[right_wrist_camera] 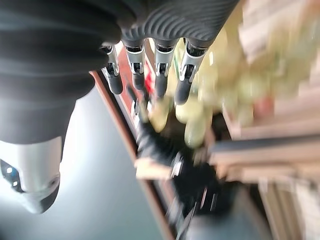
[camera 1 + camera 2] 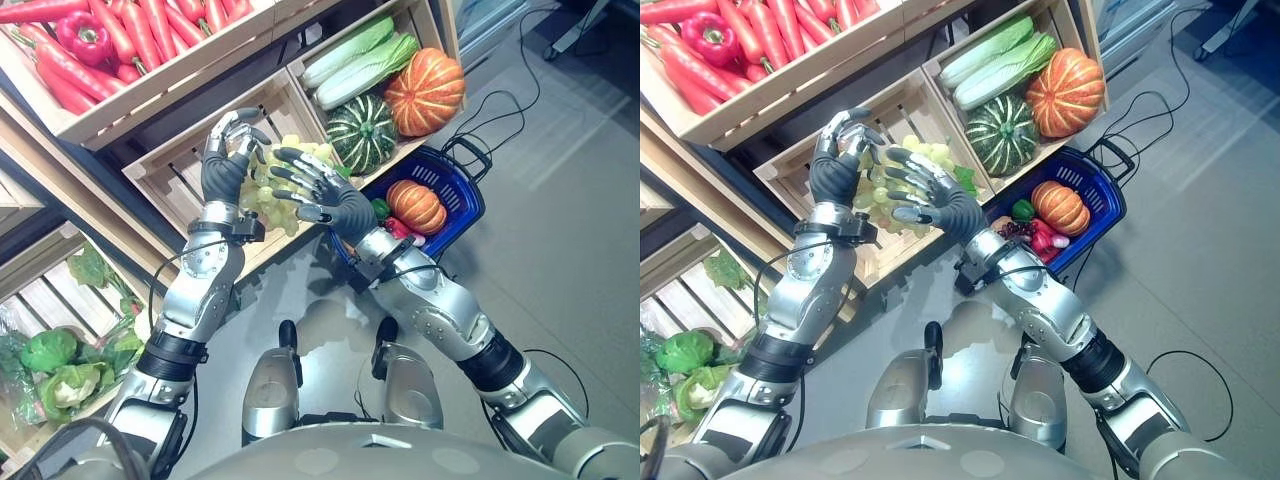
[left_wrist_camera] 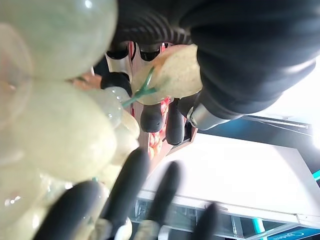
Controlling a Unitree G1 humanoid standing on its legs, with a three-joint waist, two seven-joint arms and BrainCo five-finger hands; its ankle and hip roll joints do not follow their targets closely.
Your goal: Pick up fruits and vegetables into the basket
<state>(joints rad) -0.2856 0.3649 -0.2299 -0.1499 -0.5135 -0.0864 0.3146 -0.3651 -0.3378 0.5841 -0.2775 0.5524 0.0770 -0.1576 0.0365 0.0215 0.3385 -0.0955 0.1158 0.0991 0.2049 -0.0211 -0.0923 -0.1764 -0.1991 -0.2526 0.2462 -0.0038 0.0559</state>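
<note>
A bunch of green grapes (image 2: 268,188) hangs between my two hands above a wooden crate (image 2: 175,175). My left hand (image 2: 225,165) has its fingers curled round the top of the bunch; in the left wrist view the grapes (image 3: 60,135) and their green stem sit inside its grip. Against the bunch's right side lies my right hand (image 2: 335,205), open, its fingers spread and nearly straight. The blue basket (image 2: 470,200) stands on the floor just right of the right wrist. It holds an orange pumpkin (image 2: 415,205), something green and something red.
The crate to the upper right holds cabbages (image 2: 355,55), a striped green squash (image 2: 360,132) and an orange pumpkin (image 2: 425,90). Long red chili peppers and a red bell pepper (image 2: 85,35) fill the top shelf crate. Leafy greens (image 2: 50,365) lie in a low crate at left.
</note>
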